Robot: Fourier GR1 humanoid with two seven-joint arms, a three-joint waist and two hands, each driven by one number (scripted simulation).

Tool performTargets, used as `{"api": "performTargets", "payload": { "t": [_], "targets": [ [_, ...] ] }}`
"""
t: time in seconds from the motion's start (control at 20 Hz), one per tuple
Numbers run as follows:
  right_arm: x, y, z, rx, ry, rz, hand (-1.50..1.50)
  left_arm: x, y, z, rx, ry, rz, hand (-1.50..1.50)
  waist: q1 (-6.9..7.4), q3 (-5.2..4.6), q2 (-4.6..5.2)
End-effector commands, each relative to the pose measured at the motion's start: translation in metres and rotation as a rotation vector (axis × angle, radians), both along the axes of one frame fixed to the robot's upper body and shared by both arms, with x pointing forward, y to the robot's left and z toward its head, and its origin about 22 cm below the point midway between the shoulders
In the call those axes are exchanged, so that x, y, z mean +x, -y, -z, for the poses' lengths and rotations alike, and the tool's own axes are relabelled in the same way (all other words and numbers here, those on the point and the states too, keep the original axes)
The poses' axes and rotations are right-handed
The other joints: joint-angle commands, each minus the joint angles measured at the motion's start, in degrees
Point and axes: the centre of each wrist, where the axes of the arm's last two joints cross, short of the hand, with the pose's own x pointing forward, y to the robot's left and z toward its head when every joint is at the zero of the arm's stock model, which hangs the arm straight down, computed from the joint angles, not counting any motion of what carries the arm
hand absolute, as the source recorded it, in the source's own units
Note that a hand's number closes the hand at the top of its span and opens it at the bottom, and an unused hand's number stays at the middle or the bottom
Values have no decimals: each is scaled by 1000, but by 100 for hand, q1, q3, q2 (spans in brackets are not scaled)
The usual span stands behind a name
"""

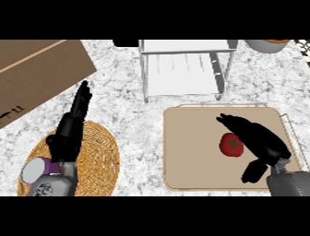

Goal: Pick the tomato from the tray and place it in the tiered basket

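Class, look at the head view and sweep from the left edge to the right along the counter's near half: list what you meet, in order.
Woven mat with the left hand resting open above it → tray → tomato → right hand, open over the tray beside the tomato.

Both forearms are grey and rounded, each ending in a black hand with slim, segmented fingers and a thumb. The left hand is long and narrow, matte black throughout. Its forearm has a purple container with a pale lid beside it and small dark round fittings on the grey shell. The right hand is glossy black, broader, joined to a smooth grey cuff.
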Motion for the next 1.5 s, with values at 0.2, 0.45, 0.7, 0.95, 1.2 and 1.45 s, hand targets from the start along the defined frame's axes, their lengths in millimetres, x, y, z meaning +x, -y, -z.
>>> {"api": "performTargets", "payload": {
  "t": [0.2,0.45,0.7,0.95,1.2,1.45],
  "targets": [
    [-3,-23,14,68,27,56,150,4,0,-9,6,-6,5,0,-3,0,-1],
    [18,-2,16,0,220,-4,150,11,-3,-13,-4,-6,-6,0,16,2,8],
    [10,-55,28,-93,241,47,150,10,5,-16,1,-2,-8,0,14,0,0],
    [17,-133,27,-454,121,193,150,10,13,-11,-2,8,67,0,400,-26,70],
    [28,-179,-6,-526,161,334,150,11,20,-10,0,11,75,0,477,3,52],
    [42,-222,-54,-533,268,449,150,16,16,-14,2,9,73,0,434,1,36]
  ]
}}
